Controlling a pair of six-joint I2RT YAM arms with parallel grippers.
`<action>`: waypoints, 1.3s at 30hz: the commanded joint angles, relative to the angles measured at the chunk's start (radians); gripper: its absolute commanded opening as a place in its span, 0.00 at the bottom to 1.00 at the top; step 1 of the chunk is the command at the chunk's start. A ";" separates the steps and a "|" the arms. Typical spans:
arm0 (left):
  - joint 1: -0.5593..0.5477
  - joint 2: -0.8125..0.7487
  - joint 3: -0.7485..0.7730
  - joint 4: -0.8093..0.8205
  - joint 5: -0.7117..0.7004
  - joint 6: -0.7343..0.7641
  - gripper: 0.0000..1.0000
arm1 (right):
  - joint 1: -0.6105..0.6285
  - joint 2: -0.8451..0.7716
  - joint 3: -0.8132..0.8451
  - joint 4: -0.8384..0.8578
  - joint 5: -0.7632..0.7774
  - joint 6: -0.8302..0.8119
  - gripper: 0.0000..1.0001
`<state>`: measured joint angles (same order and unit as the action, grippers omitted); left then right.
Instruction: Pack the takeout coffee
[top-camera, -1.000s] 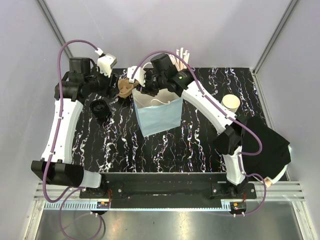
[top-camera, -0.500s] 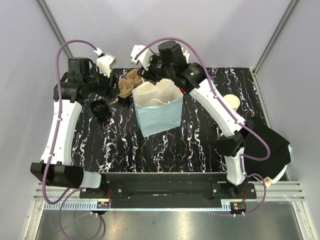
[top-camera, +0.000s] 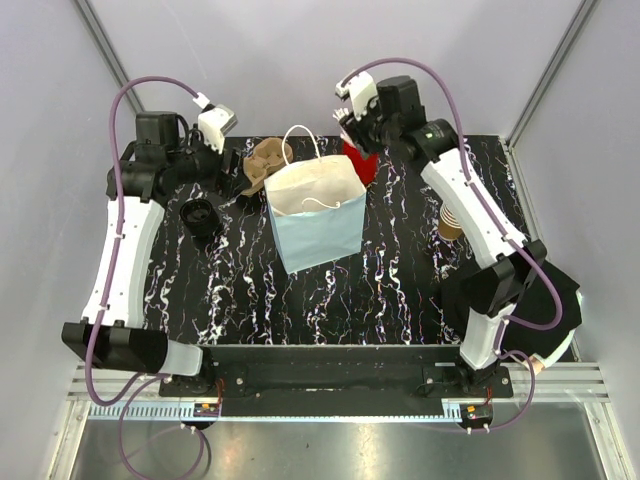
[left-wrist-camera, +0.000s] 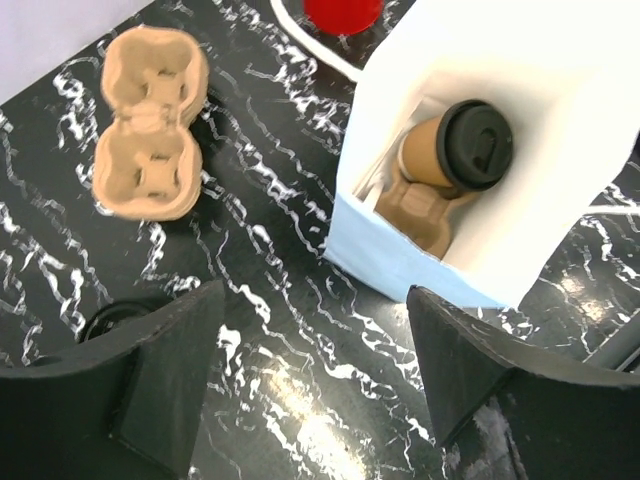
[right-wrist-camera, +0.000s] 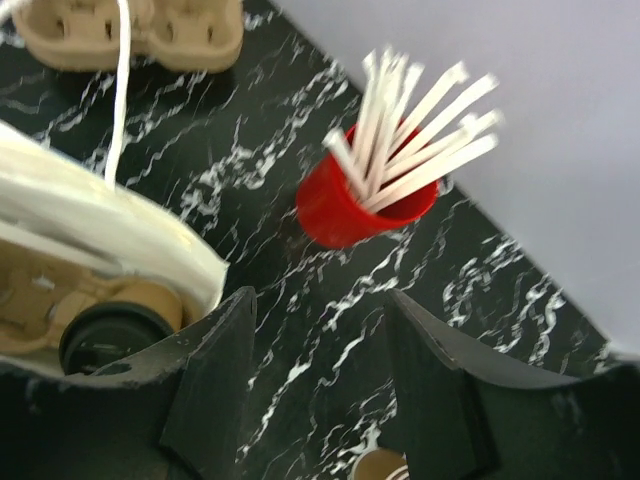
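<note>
Here, the takeout coffee, capped with a black lid, is seen tilted inside the pale blue bag, ahead and to the right of the left gripper, whose jaws are spread wide with nothing between them. An empty cardboard carrier lies ahead to their left. The right gripper is likewise parted and empty. A red cup of white sticks stands straight ahead of it, with the bag's rim at its left.

Red cup holds white sticks; cardboard carrier lies on black tabletop.
</note>
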<state>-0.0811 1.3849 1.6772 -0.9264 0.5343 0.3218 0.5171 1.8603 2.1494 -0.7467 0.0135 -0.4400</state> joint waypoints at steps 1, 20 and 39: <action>-0.005 0.052 0.071 0.034 0.107 0.008 0.79 | -0.005 -0.050 -0.080 0.018 -0.004 0.055 0.59; -0.123 0.197 0.093 0.083 0.130 0.005 0.80 | -0.015 -0.125 -0.172 0.081 -0.075 0.195 0.53; -0.148 0.217 0.093 0.089 0.130 0.005 0.80 | -0.012 -0.099 -0.264 0.055 -0.153 0.233 0.39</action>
<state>-0.2226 1.5944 1.7329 -0.8806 0.6338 0.3214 0.5045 1.7836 1.9011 -0.7219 -0.1146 -0.2214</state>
